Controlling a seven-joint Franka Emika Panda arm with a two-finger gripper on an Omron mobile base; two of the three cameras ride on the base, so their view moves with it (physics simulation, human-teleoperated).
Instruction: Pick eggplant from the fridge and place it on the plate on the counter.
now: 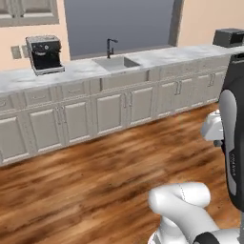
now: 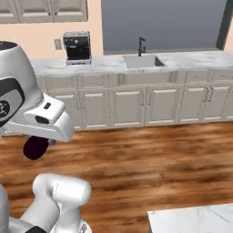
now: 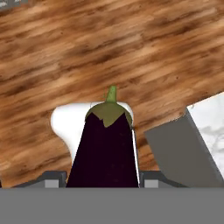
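The end effector point(image 3: 105, 181) grasps the eggplant point(image 3: 106, 148), stem pointing away, high over the wooden floor point(image 3: 65, 57). A marble table point(image 3: 210, 120) corner sits just off to one side. I'd carry it slow and level until the plate is underneath, then lower gently.

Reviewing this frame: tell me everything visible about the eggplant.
The eggplant is glossy, very dark purple, almost black, with an olive-green cap and a short light-green stem pointing away from the hand camera. In the hand view it lies lengthwise along the gripper, its near end cut off by the frame's bottom, above wooden flooring. In the right base view its rounded dark end protrudes below the white hand. Nothing else touches it.
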